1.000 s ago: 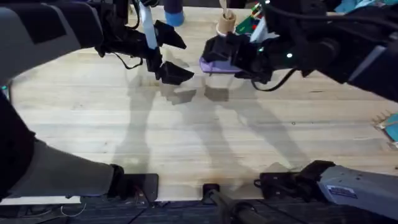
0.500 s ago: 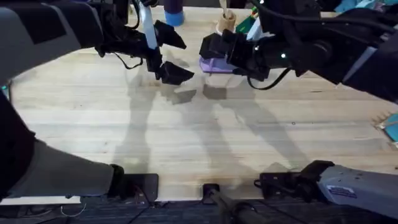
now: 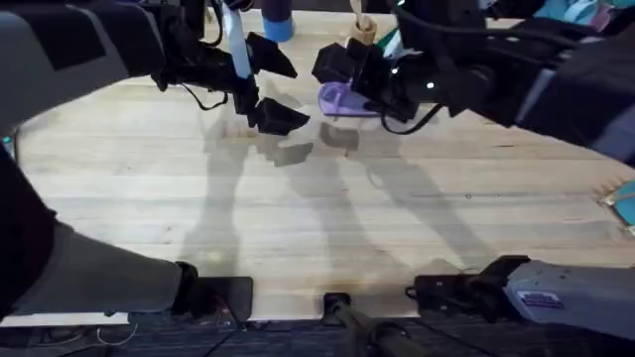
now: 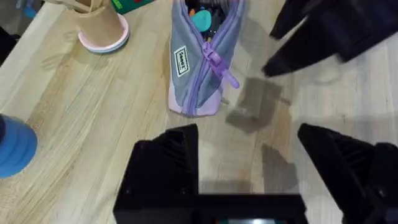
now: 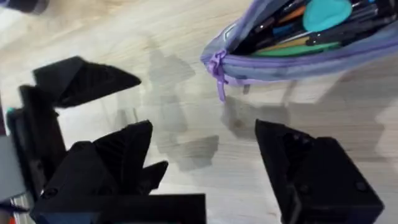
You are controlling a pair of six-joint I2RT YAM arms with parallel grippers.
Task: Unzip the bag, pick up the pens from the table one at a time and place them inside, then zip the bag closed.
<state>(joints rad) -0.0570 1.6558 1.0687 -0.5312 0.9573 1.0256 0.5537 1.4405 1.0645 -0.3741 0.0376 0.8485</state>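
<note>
The lavender bag point(image 4: 194, 74) lies on the table point(image 3: 317, 198) at the far middle, its zipper open. Pens point(image 5: 292, 48) and other coloured items lie inside the bag point(image 5: 292, 65), among them a green one and a black one point(image 5: 348, 34). The purple zipper pull point(image 5: 217, 74) hangs at the left end of the bag. My right gripper point(image 5: 205, 130) hovers open just over that end of the bag point(image 3: 342, 99), holding nothing. To the left of the bag my left gripper point(image 3: 286, 89) is also open and holds nothing; the left wrist view has it point(image 4: 249, 134) a little short of the bag's end.
A wooden cup on a pink base point(image 4: 99, 28) and a green plate point(image 4: 130, 5) stand behind the bag. A blue cylinder point(image 3: 278, 20) stands at the far edge. A teal object point(image 3: 625, 203) lies at the right edge. The near half of the table is bare wood.
My right gripper has shifted left and a little farther back along the bag, staying open. The left arm and the bag have not moved.
</note>
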